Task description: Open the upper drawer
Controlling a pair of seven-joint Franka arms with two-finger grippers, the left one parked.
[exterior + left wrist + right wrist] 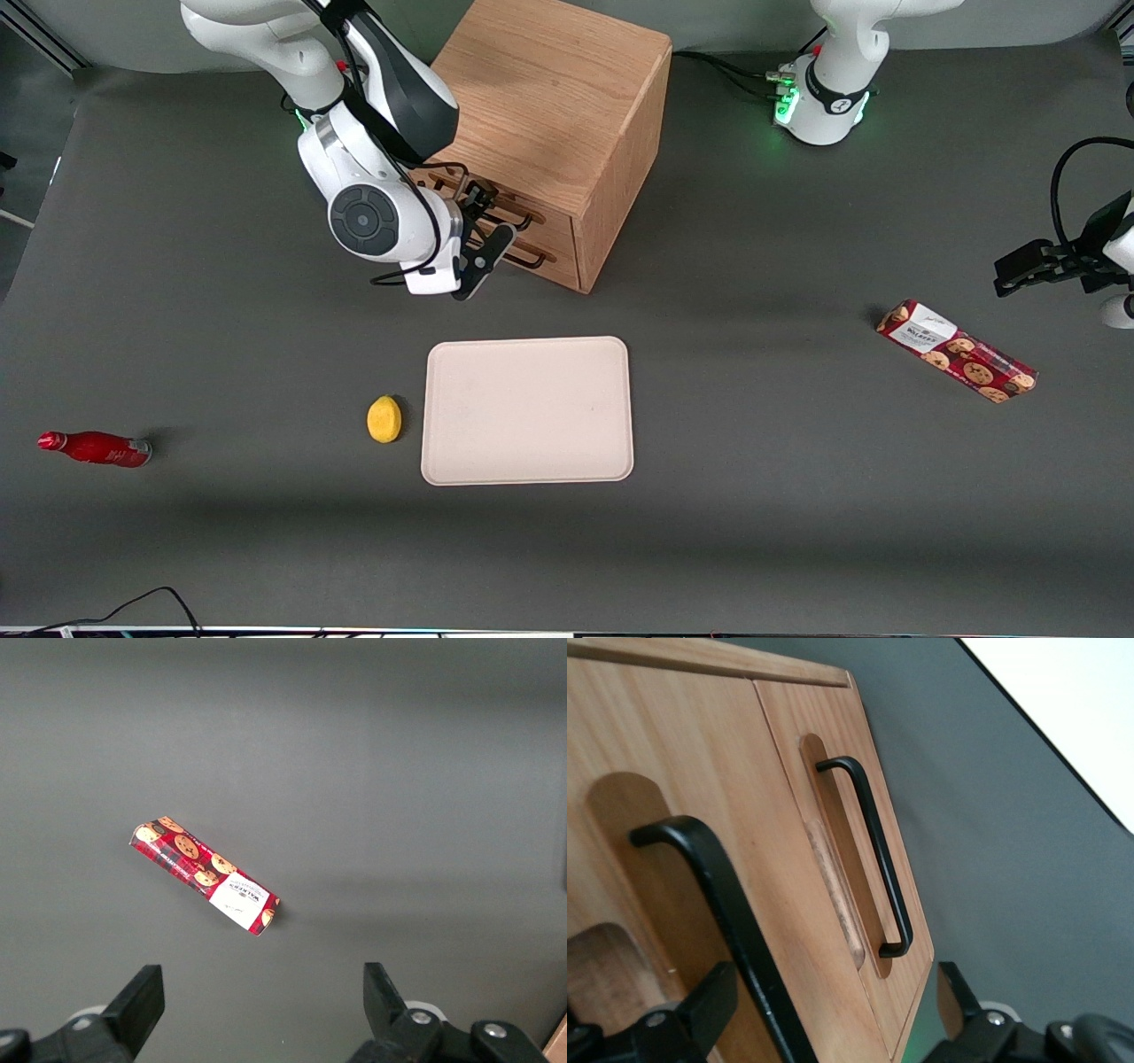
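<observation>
The light oak cabinet [549, 97] stands toward the working arm's end of the table. Its two drawers face the front camera at an angle, and both look shut. The upper drawer [556, 220] carries a thin black bar handle [521, 218]. The lower drawer's handle [534, 259] sits just below it. My right gripper [489, 217] is open at the cabinet's front. In the right wrist view the upper drawer's handle [722, 904] runs between my open fingers [709, 1001], close to one of them and not gripped. The lower drawer's handle [873, 850] lies beside it.
A beige tray [529, 410] lies nearer to the front camera than the cabinet, with a yellow lemon [384, 418] beside it. A red bottle [95, 448] lies toward the working arm's end. A cookie box [957, 351] lies toward the parked arm's end, also in the left wrist view [205, 875].
</observation>
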